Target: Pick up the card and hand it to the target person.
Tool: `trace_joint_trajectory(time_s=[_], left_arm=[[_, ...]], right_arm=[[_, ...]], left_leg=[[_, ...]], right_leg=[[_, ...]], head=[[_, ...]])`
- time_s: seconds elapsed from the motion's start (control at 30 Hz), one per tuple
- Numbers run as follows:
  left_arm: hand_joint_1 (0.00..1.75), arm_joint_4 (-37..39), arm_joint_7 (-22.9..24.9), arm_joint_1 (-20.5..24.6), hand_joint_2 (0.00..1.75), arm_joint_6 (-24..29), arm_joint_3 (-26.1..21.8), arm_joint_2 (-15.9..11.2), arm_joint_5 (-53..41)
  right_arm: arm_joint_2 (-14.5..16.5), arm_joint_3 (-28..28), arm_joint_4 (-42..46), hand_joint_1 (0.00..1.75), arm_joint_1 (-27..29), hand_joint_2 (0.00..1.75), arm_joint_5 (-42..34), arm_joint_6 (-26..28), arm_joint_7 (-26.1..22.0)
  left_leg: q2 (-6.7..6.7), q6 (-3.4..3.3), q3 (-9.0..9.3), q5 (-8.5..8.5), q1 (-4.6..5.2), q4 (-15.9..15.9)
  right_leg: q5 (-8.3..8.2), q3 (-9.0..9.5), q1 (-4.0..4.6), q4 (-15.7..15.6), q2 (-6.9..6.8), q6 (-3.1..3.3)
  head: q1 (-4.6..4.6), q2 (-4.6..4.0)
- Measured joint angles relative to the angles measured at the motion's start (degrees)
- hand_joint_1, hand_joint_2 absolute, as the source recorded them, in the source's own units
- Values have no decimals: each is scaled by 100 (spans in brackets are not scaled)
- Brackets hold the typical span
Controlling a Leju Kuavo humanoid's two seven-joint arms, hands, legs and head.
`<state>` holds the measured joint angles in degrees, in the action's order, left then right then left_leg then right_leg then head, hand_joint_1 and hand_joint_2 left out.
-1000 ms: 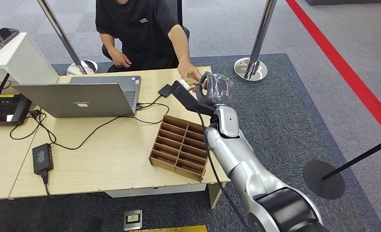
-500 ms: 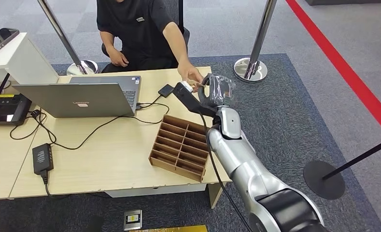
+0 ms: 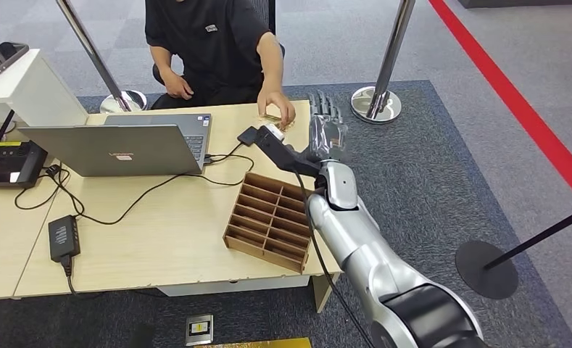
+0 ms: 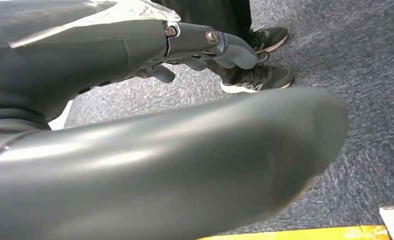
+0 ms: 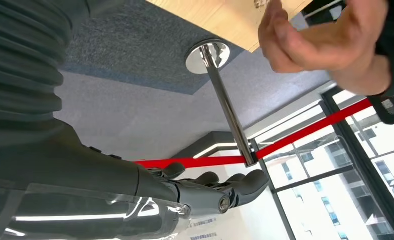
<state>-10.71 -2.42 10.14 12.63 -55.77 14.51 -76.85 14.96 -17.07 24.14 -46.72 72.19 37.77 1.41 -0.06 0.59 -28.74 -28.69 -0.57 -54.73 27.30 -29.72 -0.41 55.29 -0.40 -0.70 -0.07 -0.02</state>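
My right hand (image 3: pixel 325 120) is raised beyond the desk's far right corner, fingers straight and spread, holding nothing. In the right wrist view its dark fingers (image 5: pixel 219 192) also lie stretched out and bare. The seated person's hand (image 3: pixel 276 109) rests fingers-down on the desk (image 3: pixel 159 225), just left of my right hand, over a pale flat thing that may be the card (image 3: pixel 270 118); I cannot make it out clearly. The same hand (image 5: pixel 329 42) appears curled in the right wrist view. My left hand (image 4: pixel 204 42) hangs over grey carpet, fingers loosely apart, holding nothing.
A wooden divider tray (image 3: pixel 270 219) sits under my right forearm. A laptop (image 3: pixel 119 148), cables, a power adapter (image 3: pixel 64 237) and a small black pad (image 3: pixel 249 135) lie on the desk. A chrome stanchion (image 3: pixel 375 101) stands right of my hand.
My right hand has opened and straightened its fingers upward. The person's hand, which met mine at the card, has drawn back and come down onto the desk.
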Motion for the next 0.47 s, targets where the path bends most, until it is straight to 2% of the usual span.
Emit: trace_joint_trajectory(time_s=[0.3,0.43,0.47], left_arm=[[0,0,-18,-59,0,61,-32,-13,136],[0,0,-72,-102,0,102,-52,-15,197],[0,0,-78,-107,0,107,-54,-15,205]], right_arm=[[215,0,-28,0,-38,175,28,11,-83],[260,1,-27,0,-33,0,-14,126,-202],[263,1,-26,0,-31,0,-19,147,-217]], left_leg=[[0,0,0,0,0,0],[0,0,0,0,0,0],[0,0,0,0,0,0]], right_leg=[[0,1,0,0,0,0],[0,0,0,0,0,0],[0,0,0,0,0,0]], head=[[0,0],[0,0],[0,0]])
